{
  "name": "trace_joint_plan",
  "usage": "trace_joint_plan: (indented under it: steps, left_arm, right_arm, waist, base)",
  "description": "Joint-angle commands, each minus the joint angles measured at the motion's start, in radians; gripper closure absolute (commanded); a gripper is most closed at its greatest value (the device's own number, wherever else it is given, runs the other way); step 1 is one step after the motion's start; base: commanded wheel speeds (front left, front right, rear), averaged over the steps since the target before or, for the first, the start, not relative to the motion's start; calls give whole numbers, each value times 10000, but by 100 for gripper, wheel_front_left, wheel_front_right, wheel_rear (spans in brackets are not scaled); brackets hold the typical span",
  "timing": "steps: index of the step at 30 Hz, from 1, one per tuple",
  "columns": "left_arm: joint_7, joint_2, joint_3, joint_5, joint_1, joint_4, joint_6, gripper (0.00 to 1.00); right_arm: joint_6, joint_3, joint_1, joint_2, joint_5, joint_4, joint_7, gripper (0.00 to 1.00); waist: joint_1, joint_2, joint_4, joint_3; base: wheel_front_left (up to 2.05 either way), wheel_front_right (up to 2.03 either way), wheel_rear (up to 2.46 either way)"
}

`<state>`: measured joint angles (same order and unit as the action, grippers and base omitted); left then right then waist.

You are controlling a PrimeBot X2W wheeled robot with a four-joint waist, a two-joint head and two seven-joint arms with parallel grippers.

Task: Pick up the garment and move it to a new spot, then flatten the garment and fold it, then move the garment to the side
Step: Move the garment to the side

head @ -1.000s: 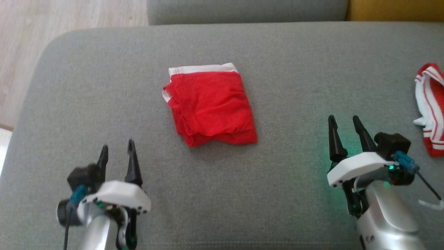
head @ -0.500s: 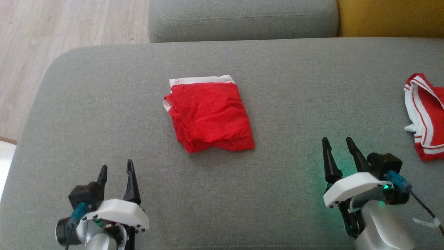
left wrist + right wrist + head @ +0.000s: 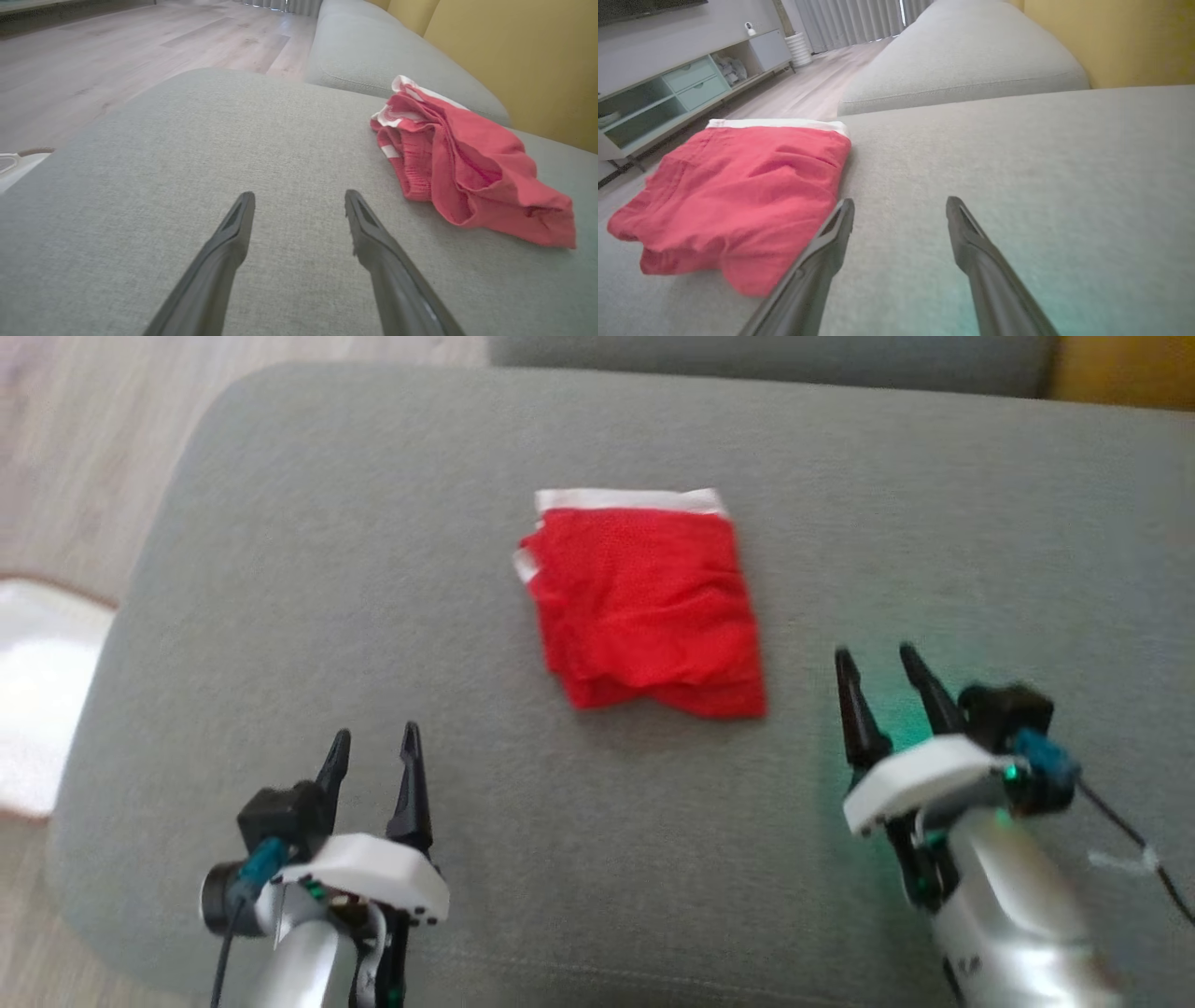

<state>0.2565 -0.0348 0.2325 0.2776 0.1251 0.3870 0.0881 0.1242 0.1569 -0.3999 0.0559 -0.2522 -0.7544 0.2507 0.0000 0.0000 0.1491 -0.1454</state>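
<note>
Folded shorts [image 3: 644, 607] lie mid sofa seat [image 3: 373, 523], waistband at the far edge. Left claw [image 3: 373, 739] over the seat, near-left of shorts, well apart. Right claw [image 3: 873, 655] near-right, just beside their near corner, not touching. Another cushion [image 3: 747, 350] behind the seat; floor [image 3: 75, 429] and mat [image 3: 37, 691] to the left.

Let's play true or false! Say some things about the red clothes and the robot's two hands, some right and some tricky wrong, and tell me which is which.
1. The red garment lies folded on the grey cushion. True.
2. The left gripper is holding the garment. False: it is open and empty, apart from the garment.
3. A white band runs along the garment's far edge. True.
4. The right gripper is shut. False: its two fingers stand apart, with nothing between them, near the garment's right side.
</note>
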Motion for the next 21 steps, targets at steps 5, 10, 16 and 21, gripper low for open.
trace_joint_plan:
  steps: [5, 10, 16, 21]
  left_arm:
    - [53, -154, -30, 389, 558, -317, 80, 0]
    - [53, -154, 153, 539, 676, -306, 122, 0]
    - [53, -154, 96, 755, 621, -294, 181, 0]
    - [53, -154, 12, 628, 600, -285, 140, 0]
  right_arm:
    - [65, 265, -1353, -56, 130, -512, 107, 0]
    - [65, -152, -2372, -56, 107, -1637, 9, 0]
    - [65, -279, -2879, -56, -309, -3196, -274, 0]
    - [65, 680, -2853, -56, -1053, -3661, -536, 100]
  waist:
    - [0, 0, 1270, -803]
    - [0, 0, 2034, -1144]
    - [0, 0, 2491, -1280]
    - [0, 0, 2256, -1197]
  base:
    - [0, 0, 0]
    - [0, 0, 0]
    - [0, 0, 0]
    - [0, 0, 0]
